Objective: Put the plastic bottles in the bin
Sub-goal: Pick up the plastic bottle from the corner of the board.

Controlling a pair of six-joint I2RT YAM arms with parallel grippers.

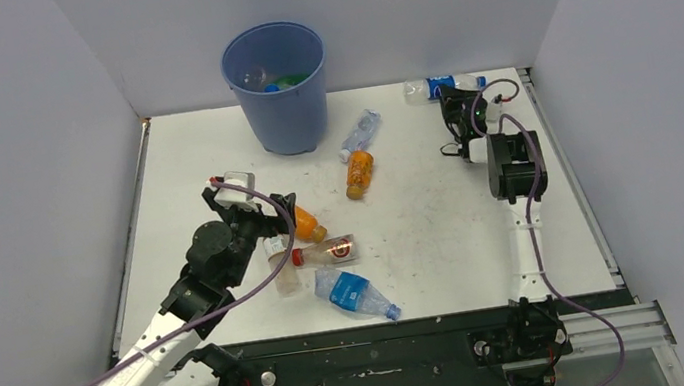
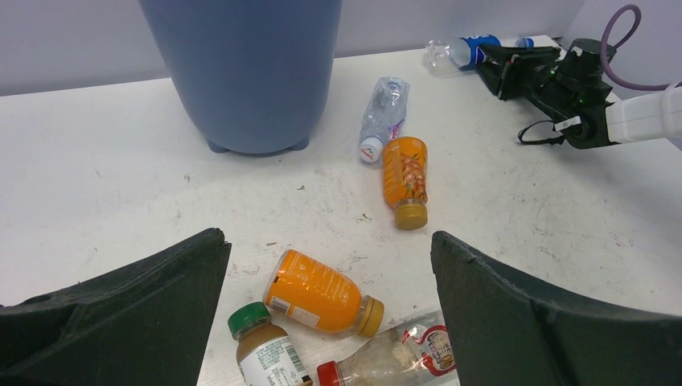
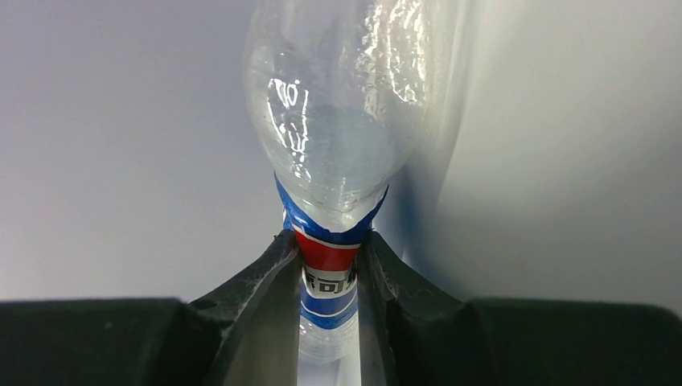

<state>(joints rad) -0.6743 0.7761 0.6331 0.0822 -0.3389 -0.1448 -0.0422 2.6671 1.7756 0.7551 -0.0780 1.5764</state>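
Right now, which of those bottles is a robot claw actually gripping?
The clear blue-and-red-labelled bottle, far right: it alone sits clamped at its label in the right gripper.

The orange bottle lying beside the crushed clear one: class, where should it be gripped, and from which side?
Grip the orange bottle across its mid-body, coming down from above. It lies flat on its side with bare table along both long sides, so fingers can probably straddle it. Avoid the base end, where the crushed clear bottle lies close.
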